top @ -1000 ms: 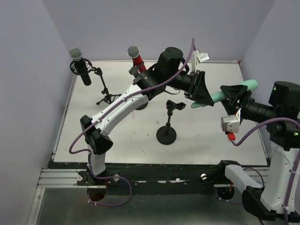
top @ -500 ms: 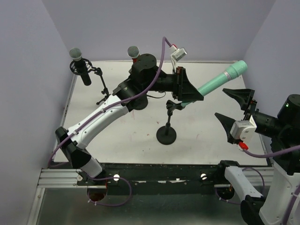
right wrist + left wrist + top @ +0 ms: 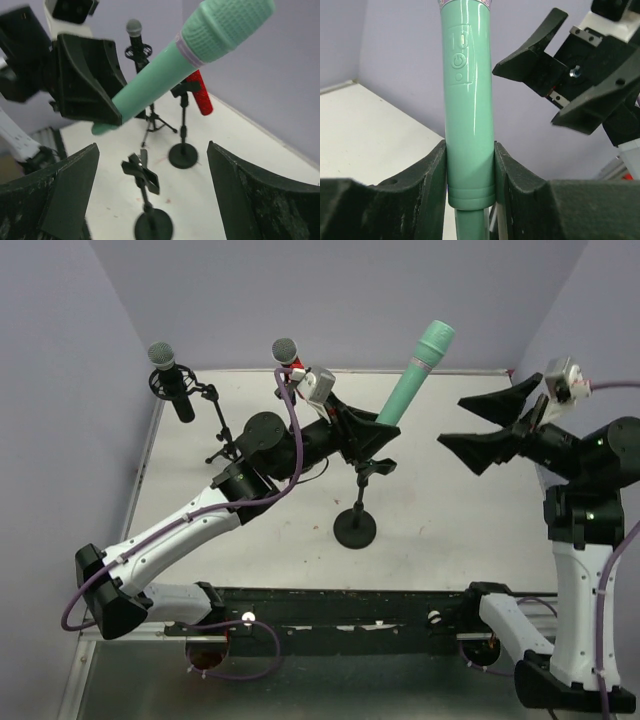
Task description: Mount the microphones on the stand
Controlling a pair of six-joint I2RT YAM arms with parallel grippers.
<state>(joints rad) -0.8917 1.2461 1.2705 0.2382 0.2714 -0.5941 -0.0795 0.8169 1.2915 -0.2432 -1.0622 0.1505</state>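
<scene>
At the far left the black microphone [image 3: 175, 385] sits clipped on a tripod stand [image 3: 225, 435], and the red microphone [image 3: 287, 355] rises just behind the left arm [image 3: 190, 525]. The left pincer [image 3: 378, 435] is clamped on the lower body of the mint-green microphone [image 3: 412, 375] — its head tilts up and rightward, above the round-based stand [image 3: 357, 505] on the surface [image 3: 450, 530]. The right pincer [image 3: 452, 422] hangs with its jaws wide apart — gripping nothing.
</scene>
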